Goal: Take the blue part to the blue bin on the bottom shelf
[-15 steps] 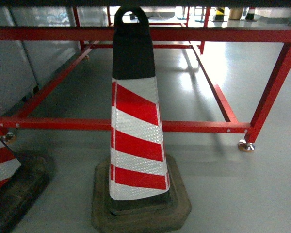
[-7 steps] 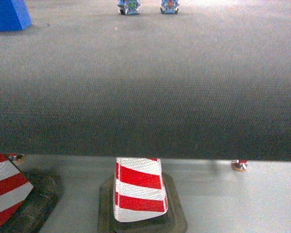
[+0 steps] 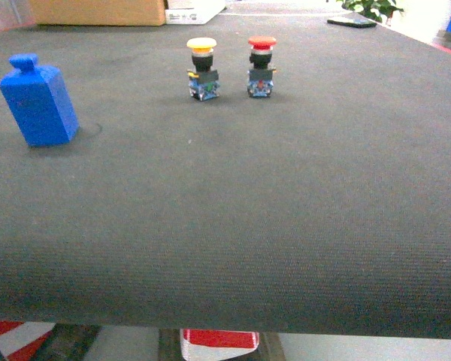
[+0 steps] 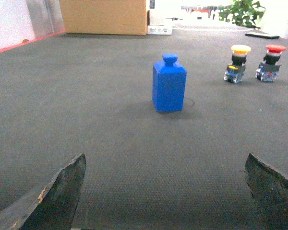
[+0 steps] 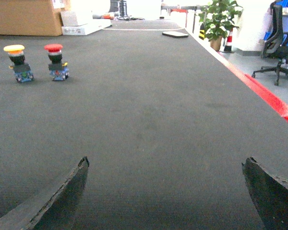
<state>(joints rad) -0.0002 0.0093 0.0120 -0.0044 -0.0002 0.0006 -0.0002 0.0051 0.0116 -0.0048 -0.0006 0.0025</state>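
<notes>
Blue part waits upright well in from the table's left edge; both grippers are empty.

Head: the blue part (image 3: 39,101) stands on the table (image 3: 233,218), which half a second ago only filled the frame's top.
Left wrist: left gripper (image 4: 165,191), jaws apart, faces it for approach.
Right wrist: right gripper (image 5: 165,191), spread, idles over bare mat.

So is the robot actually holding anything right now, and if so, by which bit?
Nothing is held. Both grippers, left and right, are open and empty above the table mat. The blue part stands untouched.
</notes>
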